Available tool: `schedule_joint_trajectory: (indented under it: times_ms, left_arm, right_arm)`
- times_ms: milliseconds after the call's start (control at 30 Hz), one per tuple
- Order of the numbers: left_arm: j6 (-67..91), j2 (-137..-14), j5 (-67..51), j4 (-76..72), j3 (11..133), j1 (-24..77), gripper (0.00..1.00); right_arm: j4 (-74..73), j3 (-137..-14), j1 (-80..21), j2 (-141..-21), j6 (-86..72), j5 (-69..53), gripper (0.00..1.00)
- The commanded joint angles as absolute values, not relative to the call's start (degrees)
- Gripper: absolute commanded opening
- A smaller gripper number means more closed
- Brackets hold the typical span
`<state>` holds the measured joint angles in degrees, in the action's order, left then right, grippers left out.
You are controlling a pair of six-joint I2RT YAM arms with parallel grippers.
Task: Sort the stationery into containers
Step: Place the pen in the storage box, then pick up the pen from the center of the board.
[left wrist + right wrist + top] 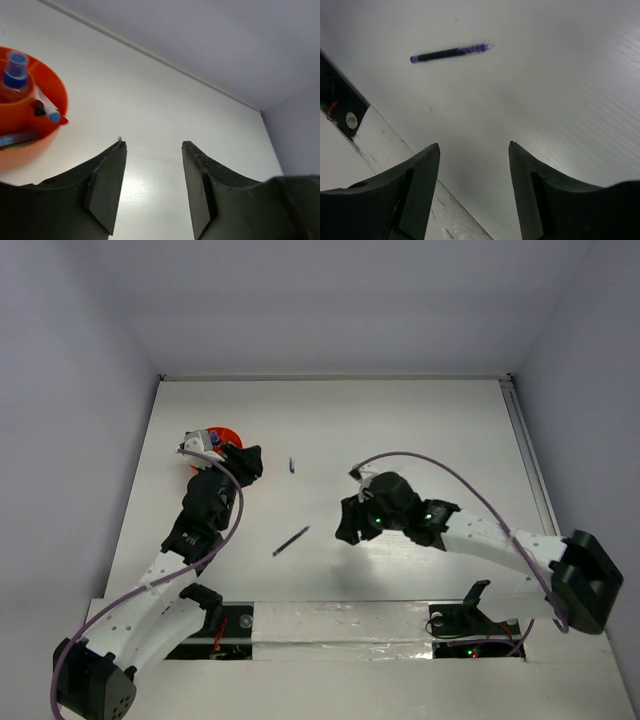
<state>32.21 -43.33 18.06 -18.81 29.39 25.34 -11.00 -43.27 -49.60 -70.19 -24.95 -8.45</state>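
The orange cup [226, 436] stands at the far left of the table and holds several pens and a blue-capped bottle [16, 67]; it also shows in the left wrist view [47, 82]. My left gripper [250, 462] is open and empty just right of the cup. A purple pen [291, 540] lies loose mid-table; it also shows in the right wrist view [451, 52]. A small dark blue item [291, 465] lies further back. My right gripper [348, 528] is open and empty, to the right of the purple pen.
A metal strip [340, 620] runs along the near table edge between the arm bases. Grey walls enclose the table at the back and sides. A purple cable loops over each arm.
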Motion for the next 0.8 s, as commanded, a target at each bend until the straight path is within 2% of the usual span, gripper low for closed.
schedule_joint_trajectory:
  times_ms: [0, 33, 133, 300, 467, 767]
  left_arm:
    - [33.8, -41.2, 9.2, -17.3, 29.0, 26.6, 0.46]
    - [33.8, -40.6, 8.3, -16.7, 29.4, 26.6, 0.47]
    - [33.0, -37.5, 5.4, -14.2, 31.4, 27.2, 0.52]
    - [31.5, -32.6, 2.3, -10.5, 34.3, 27.2, 0.62]
    - [29.6, -29.1, 1.5, -7.0, 35.4, 27.2, 0.65]
    - [28.5, -25.4, -2.5, -5.7, 35.2, 27.2, 0.67]
  right_arm:
    - [-3.8, -46.2, -54.8, -77.8, -28.6, -10.4, 0.65]
    - [-2.0, -46.6, -55.4, -79.3, -29.2, -10.1, 0.71]
    - [-0.6, -48.9, -57.2, -86.2, -30.5, -9.1, 0.76]
    - [-0.6, -54.6, -59.1, -94.7, -32.0, -6.0, 0.76]
    - [-1.8, -59.8, -60.8, -103.2, -33.5, -4.0, 0.75]
    - [-8.4, -68.8, -61.9, -110.8, -34.3, 3.2, 0.73]
